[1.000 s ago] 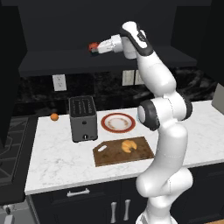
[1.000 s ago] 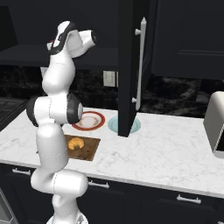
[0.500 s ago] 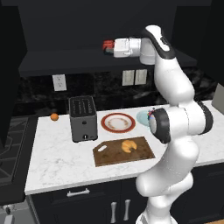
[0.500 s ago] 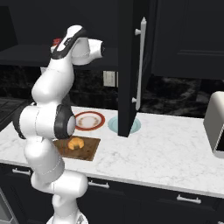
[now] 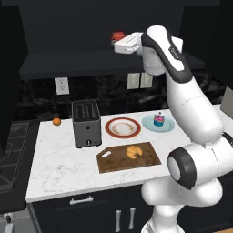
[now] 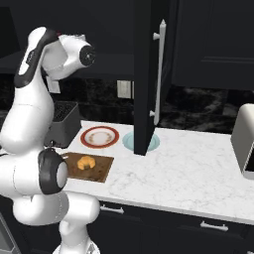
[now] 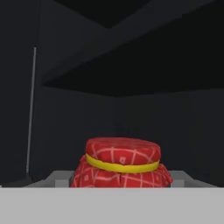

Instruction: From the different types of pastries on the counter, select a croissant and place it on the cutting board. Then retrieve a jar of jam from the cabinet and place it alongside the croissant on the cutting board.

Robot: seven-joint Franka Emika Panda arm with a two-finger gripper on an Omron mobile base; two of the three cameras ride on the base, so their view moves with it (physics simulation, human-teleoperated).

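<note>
The jar of jam (image 7: 121, 164) sits upright between the claw's (image 5: 117, 42) fingers, lifted high in front of the dark cabinet (image 5: 68, 27) recess, its red checked cloth top with a yellow band facing up in the hand view. The claw is pinching the jar, and the arm reaches out level toward the recess, well above the tabletop (image 5: 59, 164).

From the left base view the jar (image 5: 118, 36) shows as a small red spot at the tip of the white hand. Down below, the croissant (image 5: 134, 151) lies on the cutting board (image 5: 113, 163), its long axis roughly across the board, and the board's long side runs along the tabletop's front edge, handle hole to the left. Behind it are a red-rimmed plate (image 5: 122, 127), a toaster (image 5: 86, 123), a small orange fruit (image 5: 56, 121), and the cupcake (image 5: 159, 119) on a pale blue dish (image 5: 168, 125).

The right base view adds an open cabinet door (image 6: 149, 74) hanging over the tabletop (image 6: 188, 168), a pale appliance (image 6: 244, 144) at the far right, and the croissant (image 6: 87, 161) on the board (image 6: 101, 168).

The tabletop is white marble with grey veining over dark drawer fronts, with a black backsplash and wall outlets.
</note>
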